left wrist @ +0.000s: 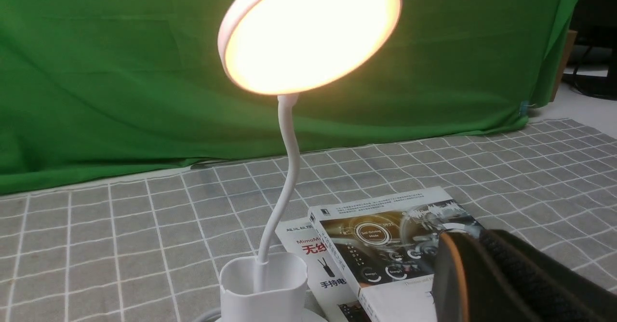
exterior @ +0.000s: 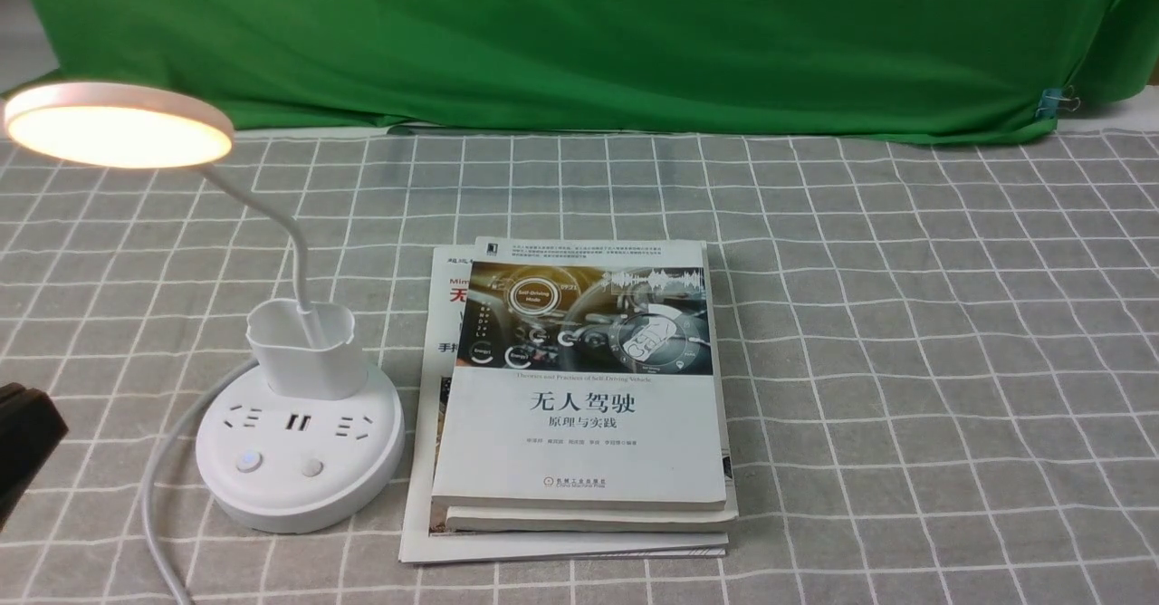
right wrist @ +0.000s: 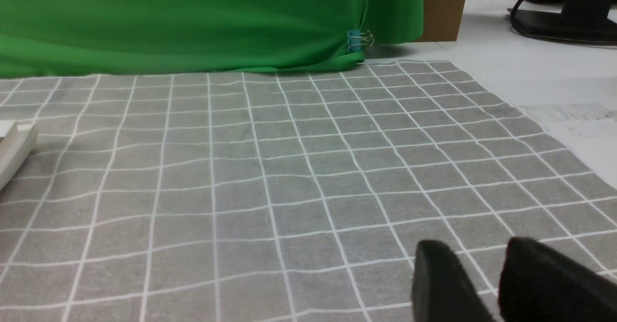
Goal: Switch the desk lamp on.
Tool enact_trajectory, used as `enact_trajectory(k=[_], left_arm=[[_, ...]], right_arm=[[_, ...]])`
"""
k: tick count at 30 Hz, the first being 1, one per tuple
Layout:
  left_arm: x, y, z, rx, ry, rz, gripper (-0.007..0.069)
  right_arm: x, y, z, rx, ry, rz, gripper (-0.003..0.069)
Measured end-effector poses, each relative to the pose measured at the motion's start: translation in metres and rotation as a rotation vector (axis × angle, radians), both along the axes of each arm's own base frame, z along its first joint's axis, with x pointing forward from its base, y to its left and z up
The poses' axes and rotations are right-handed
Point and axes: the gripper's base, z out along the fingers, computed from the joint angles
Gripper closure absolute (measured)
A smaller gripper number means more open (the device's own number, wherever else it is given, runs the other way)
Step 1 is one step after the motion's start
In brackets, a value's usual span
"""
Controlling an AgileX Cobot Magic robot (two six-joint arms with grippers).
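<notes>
The desk lamp (exterior: 299,424) is being seen lit up on the left side of the desk (exterior: 905,360), glowing warm, just beside a stack of books (exterior: 579,397). The left end effector (exterior: 23,451) is barely poking in, shut on nothing. The right end effector (right wrist: 482,283) is being held slightly apart, gripping nothing.

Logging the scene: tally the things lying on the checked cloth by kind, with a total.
Desk lamp: 1
Books: 3, stacked
Total: 4
</notes>
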Motion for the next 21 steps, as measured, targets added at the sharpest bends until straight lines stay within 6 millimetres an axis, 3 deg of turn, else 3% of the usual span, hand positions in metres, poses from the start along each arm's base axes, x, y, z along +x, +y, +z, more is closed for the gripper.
enact_trajectory(k=[7, 12, 21], left_arm=[[0.002, 0.0, -0.015, 0.006, 0.021, 0.013, 0.0606], [-0.001, 0.007, -0.032, -0.01, 0.026, 0.12, 0.0606], [0.002, 0.017, -0.093, 0.021, 0.125, 0.305, 0.0606]], right_arm=[[0.0, 0.0, 0.0, 0.0, 0.0, 0.0, 0.0414], [0.0, 0.0, 0.0, 0.0, 0.0, 0.0, 0.0414], [0.0, 0.0, 0.0, 0.0, 0.001, 0.0, 0.0414]])
